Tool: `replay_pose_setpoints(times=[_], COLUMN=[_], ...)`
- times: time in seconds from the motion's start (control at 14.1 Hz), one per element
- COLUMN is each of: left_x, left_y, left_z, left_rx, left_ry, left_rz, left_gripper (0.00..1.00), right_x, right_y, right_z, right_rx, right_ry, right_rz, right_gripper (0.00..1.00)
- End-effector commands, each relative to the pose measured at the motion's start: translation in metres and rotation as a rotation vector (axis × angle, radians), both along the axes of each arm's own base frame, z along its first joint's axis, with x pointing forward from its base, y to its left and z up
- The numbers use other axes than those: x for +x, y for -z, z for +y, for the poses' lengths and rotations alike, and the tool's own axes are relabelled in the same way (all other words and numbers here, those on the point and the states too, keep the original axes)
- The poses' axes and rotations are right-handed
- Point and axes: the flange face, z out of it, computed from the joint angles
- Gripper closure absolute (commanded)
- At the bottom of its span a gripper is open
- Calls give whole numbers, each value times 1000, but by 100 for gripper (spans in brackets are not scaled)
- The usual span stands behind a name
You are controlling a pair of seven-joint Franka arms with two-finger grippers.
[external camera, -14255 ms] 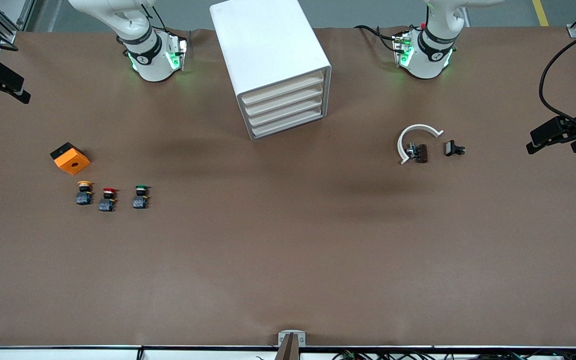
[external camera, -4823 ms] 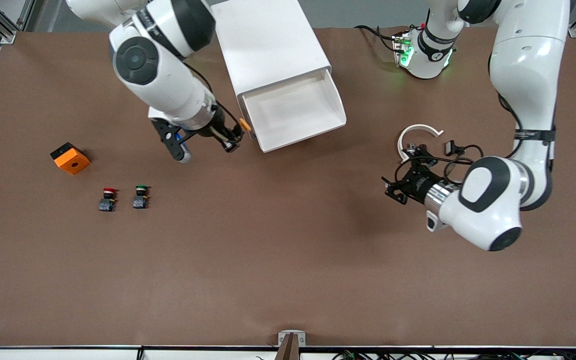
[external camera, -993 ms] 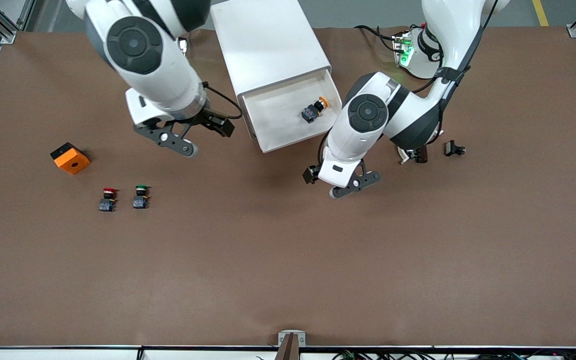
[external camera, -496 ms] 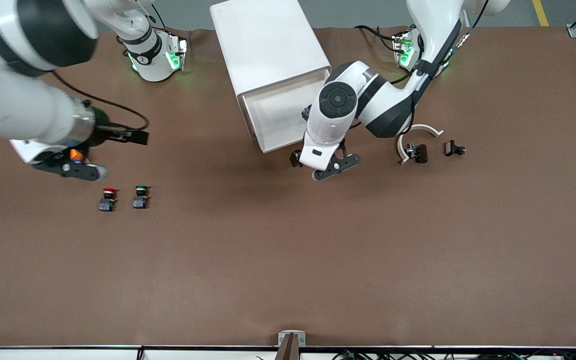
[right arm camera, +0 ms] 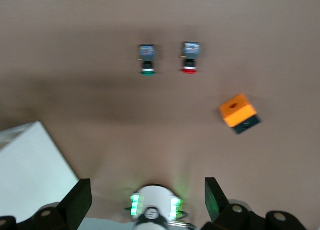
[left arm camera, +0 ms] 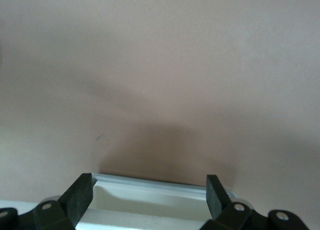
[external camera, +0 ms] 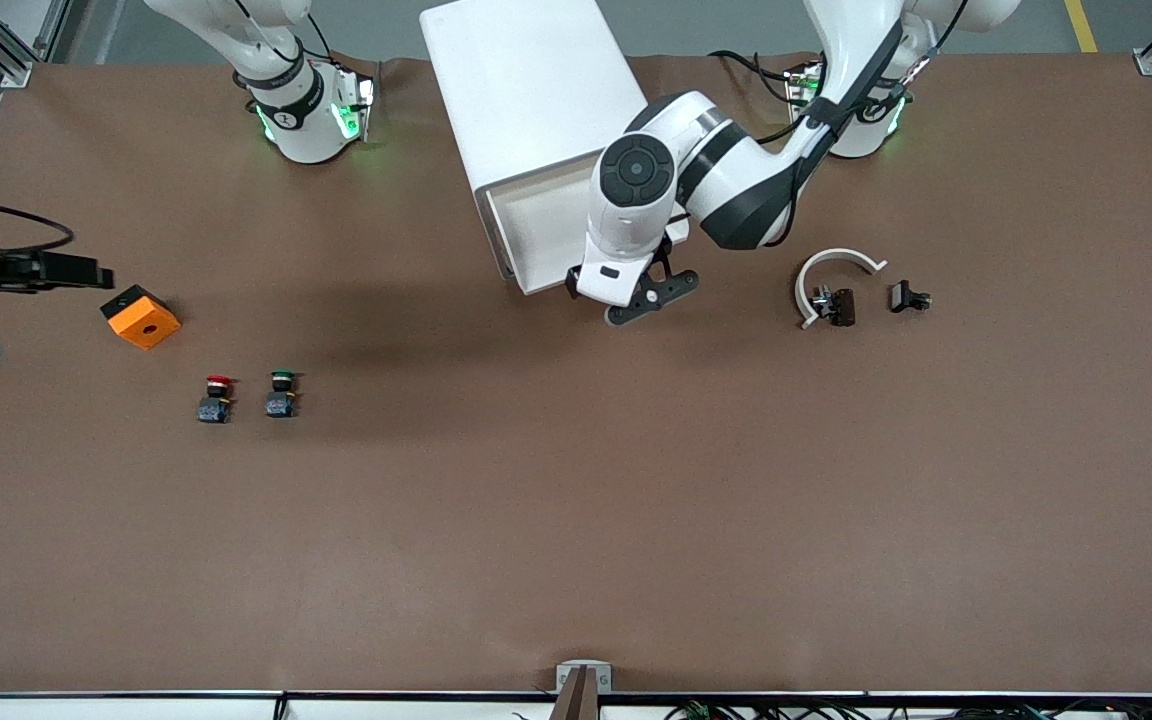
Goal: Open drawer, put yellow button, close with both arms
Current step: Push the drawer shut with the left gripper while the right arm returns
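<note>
Left gripper [left arm camera: 147,197]: fingers spread wide with nothing between them, set at the front lip of the drawer [left arm camera: 155,189]; in the front view it [external camera: 633,292] sits at the drawer's front edge [external camera: 536,235], on the side toward the front camera.
Right gripper [right arm camera: 147,202]: fingers apart and empty; in the front view only a dark part of this arm shows at the frame edge, at the right arm's end of the table, near the orange block [external camera: 140,317]. It is still moving.
Drawer: top one in the white cabinet [external camera: 526,90], pulled partly out, its white tray showing; the left arm covers much of it.
Yellow button: not visible in any view; I judge it is likely inside the drawer, hidden under the left arm, but this cannot be confirmed.
Other buttons: red button [external camera: 214,398] and green button [external camera: 281,393] stand side by side on the table, nearer the front camera than the orange block.
Step in hand: closing the drawer, judged from the left gripper pressed up to its front.
Next move: a steady push straight along the drawer's slide toward the cabinet, square to the front so the tray does not skew or shove the cabinet; the task also wants the right arm to help.
</note>
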Motion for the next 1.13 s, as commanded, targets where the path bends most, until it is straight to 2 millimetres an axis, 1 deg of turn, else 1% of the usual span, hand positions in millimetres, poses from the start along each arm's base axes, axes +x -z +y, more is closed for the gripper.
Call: replay_pose_setpoints(times=[0.0, 0.21, 0.28, 0.57, 0.64, 0.71, 0.85, 0.92, 1.06], left_x=[-21, -27, -33, -41, -41, -42, -45, -46, -47], left_y=[-5, -6, -5, -3, 1, 2, 2, 7, 9], left_z=[-6, -12, -16, -24, -26, -27, -30, -32, -34], left_rx=[21, 0, -7, -54, -66, -76, -101, -114, -132], left_ry=[9, 3, 5, -30, -42, -52, -66, -79, -94], left_rz=[21, 49, 63, 141, 163, 179, 215, 244, 272], left_gripper=[0, 0, 0, 0, 0, 0, 0, 0, 0], right_x=[-4, -4, -3, -5, -13, -19, -24, -25, -31], right_y=[-13, -16, -16, -31, -46, -57, -60, -61, -71], right_z=[-2, -8, -9, -7, -9, -13, -16, -18, -18], right_rx=[-81, -85, -85, -82, -80, -65, -33, -30, -29], right_ry=[-48, -37, -34, -31, -22, -8, 1, 3, 7], right_rz=[-6, -12, -15, -46, -69, -92, -90, -88, -104], right_gripper=[0, 0, 0, 0, 0, 0, 0, 0, 0])
